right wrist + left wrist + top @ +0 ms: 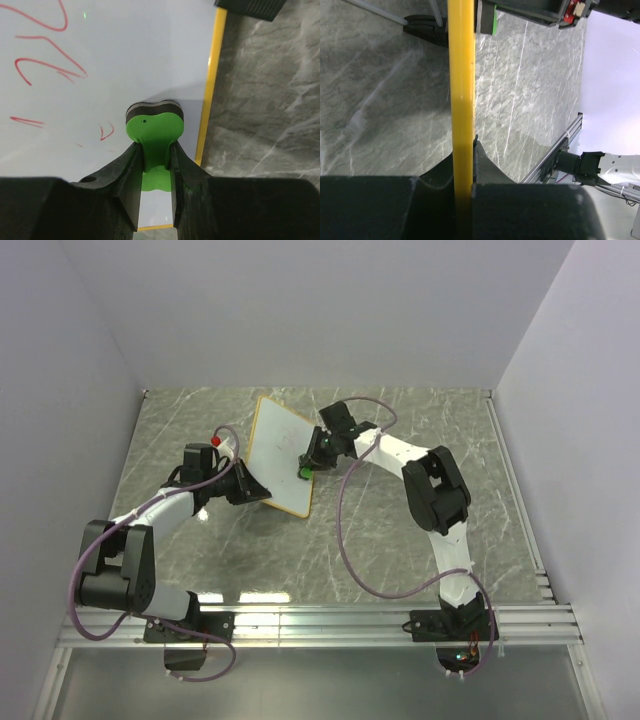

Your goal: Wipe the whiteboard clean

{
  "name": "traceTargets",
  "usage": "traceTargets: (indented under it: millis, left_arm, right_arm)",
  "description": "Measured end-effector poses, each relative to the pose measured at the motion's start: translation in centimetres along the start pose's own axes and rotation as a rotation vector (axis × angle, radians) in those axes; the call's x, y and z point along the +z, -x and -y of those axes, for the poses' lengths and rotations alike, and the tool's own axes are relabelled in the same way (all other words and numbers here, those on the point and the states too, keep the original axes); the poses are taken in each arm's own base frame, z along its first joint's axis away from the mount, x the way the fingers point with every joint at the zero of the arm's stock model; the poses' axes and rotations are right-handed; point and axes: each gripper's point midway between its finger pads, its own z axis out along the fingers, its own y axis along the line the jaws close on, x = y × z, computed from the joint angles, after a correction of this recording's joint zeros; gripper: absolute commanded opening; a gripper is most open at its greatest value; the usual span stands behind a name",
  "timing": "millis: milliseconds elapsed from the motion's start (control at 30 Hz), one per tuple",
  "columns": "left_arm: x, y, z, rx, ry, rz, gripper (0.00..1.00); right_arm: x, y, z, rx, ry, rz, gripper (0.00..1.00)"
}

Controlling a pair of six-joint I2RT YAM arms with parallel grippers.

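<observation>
The whiteboard [278, 452] stands tilted up off the table, its frame edge [461, 75] running straight between my left gripper's [256, 490] jaws, which are shut on it [463, 152]. Red scribbles [47, 62] mark the upper middle of the board face [125, 55]. My right gripper [309, 462] is shut on the narrow waist of a green bow-shaped eraser [154, 134], whose dark felt pad presses on the board near its right frame edge [212, 80]. From above, the eraser [304, 473] shows as a green spot low on the board.
A red-capped white part sits above the marble table on the left gripper's wrist. An aluminium rail [330, 620] runs along the near edge, with the arm bases on it. White walls close in the sides and back.
</observation>
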Motion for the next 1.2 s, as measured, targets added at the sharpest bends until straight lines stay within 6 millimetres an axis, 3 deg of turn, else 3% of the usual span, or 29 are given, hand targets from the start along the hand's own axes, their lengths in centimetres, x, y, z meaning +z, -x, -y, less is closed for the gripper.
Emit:
traceTargets:
  millis: [200, 433, 533, 800, 1067, 1200]
  left_arm:
    - [0.0, 0.0, 0.0, 0.0, 0.0, -0.001, 0.01]
    - [0.0, -0.1, 0.1, -0.005, -0.002, -0.002, 0.0]
    - [0.1, -0.1, 0.1, -0.006, -0.003, -0.005, 0.0]
    - [0.3, -0.5, -0.1, -0.012, -0.008, -0.022, 0.0]
    - [0.5, -0.6, -0.2, -0.015, -0.01, -0.032, 0.0]
    - [0.5, -0.5, -0.2, -0.014, -0.011, -0.033, 0.0]
  right_arm:
    - [-0.6, -1.0, -1.9, -0.017, 0.005, -0.017, 0.0]
    - [-1.8, -2.4, -8.2, -0.072, 0.116, -0.033, 0.0]
    - [-2.0, -3.1, -9.7, -0.093, 0.149, -0.042, 0.0]
    - [-2.0, -3.6, -9.0, -0.085, 0.175, -0.038, 0.0]
    - [-2.4, -7.2, -5.1, -0.067, 0.138, -0.084, 0.0]
    - [-2.5, -7.3, -4.8, -0.067, 0.134, -0.084, 0.0]
